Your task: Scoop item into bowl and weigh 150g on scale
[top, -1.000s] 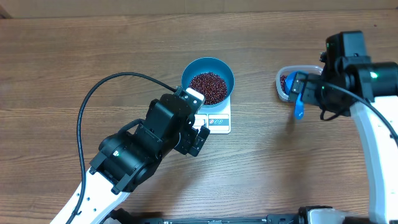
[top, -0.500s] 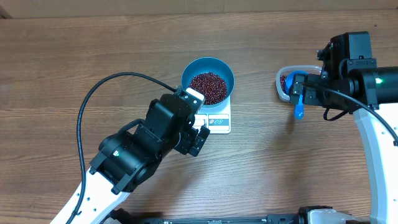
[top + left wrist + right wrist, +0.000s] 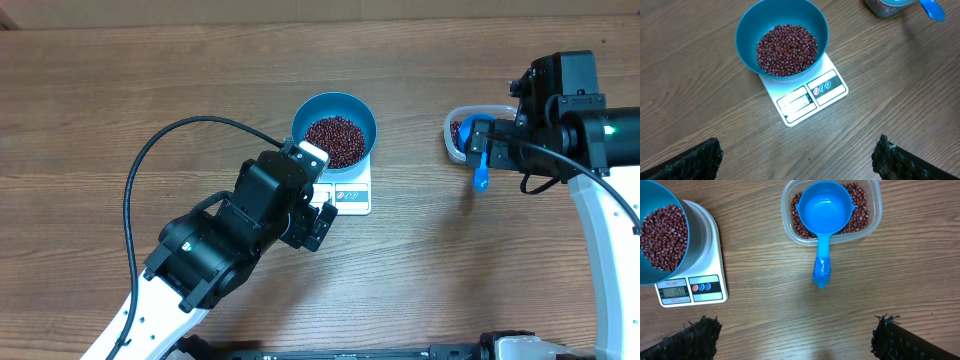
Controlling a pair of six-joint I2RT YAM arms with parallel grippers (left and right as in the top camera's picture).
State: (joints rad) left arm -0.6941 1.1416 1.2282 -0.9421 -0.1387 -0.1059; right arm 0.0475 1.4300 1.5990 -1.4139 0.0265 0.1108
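Only the right arm has moved since a second ago, swinging slightly outward over the tub; the left arm, bowl, scale and scoop sit where they were.

At the left, the left gripper (image 3: 799, 159) hovers over bare table (image 3: 90, 110), just short of the scale; its jaws are spread wide and hold nothing.

In the middle, the white scale (image 3: 812, 95) lies flat on the wood; the blue bowl (image 3: 785, 12) rests on its far part, overhanging the platform, leaving the display (image 3: 796, 101) and buttons uncovered; a heap of red-brown beans (image 3: 786, 50) covers the bottom of the bowl, well below the rim. The digits on the display are too small to read with any certainty.

To the right, well apart from the scale, stands a clear tub (image 3: 878, 205) with more beans inside; a blue scoop (image 3: 826, 207) lies in it, cup up and empty, its handle sticking out over the tub's near edge above the table.

At the far right, the right gripper (image 3: 796, 330) hangs over the table just short of the scoop handle; its jaws too are fully apart, gripping nothing.

As a judgement, the task looks close to finished: beans are in the bowl, the bowl is on the scale and the scoop is set down; whether the weight is right I cannot tell, so what may remain is a check of the reading and perhaps a small top-up or removal.
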